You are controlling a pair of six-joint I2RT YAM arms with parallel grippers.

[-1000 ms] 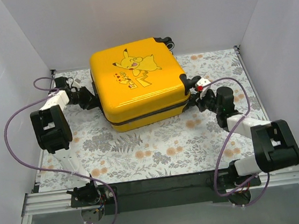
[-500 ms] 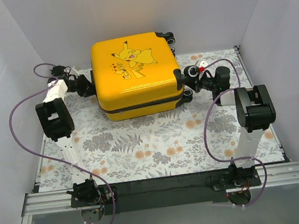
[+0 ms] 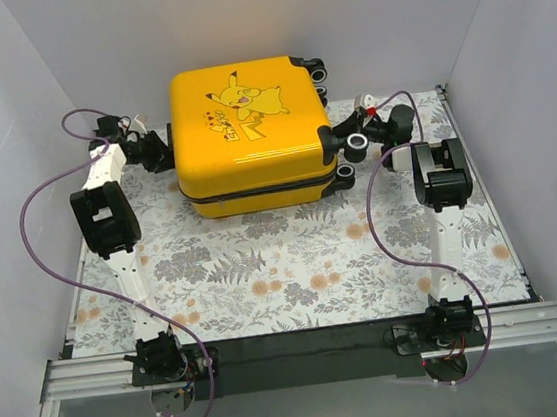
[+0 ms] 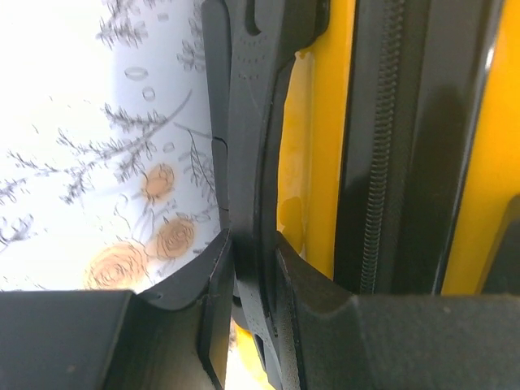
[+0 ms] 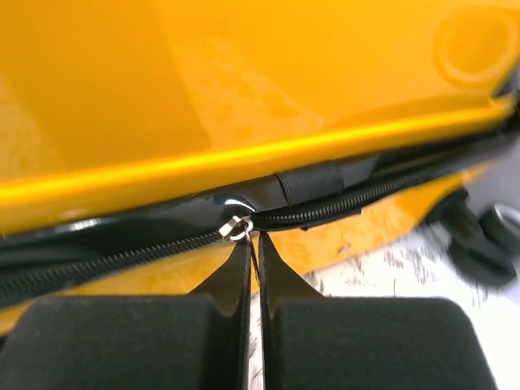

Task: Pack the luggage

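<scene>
The yellow luggage (image 3: 250, 131) lies flat and closed at the back of the table, its Pikachu lid up. My left gripper (image 3: 164, 153) is at its left side. In the left wrist view it (image 4: 253, 244) is shut on a black handle strip (image 4: 253, 146) beside the yellow shell and zipper (image 4: 375, 203). My right gripper (image 3: 348, 138) is at the luggage's right side. In the right wrist view it (image 5: 252, 244) is shut on the thin pull of the silver zipper slider (image 5: 235, 227), next to a black fabric tab (image 5: 309, 184).
The floral tablecloth (image 3: 285, 268) covers the table. White walls stand on three sides, close behind the luggage. Black wheels (image 3: 315, 68) stick out at the luggage's back right, and another wheel (image 3: 357, 143) sits by my right gripper. Purple cables (image 3: 32, 211) loop beside both arms.
The luggage has slid toward the back wall and turned squarer to the table. Both arms have stretched farther back with it, and each gripper has stayed at its side.
</scene>
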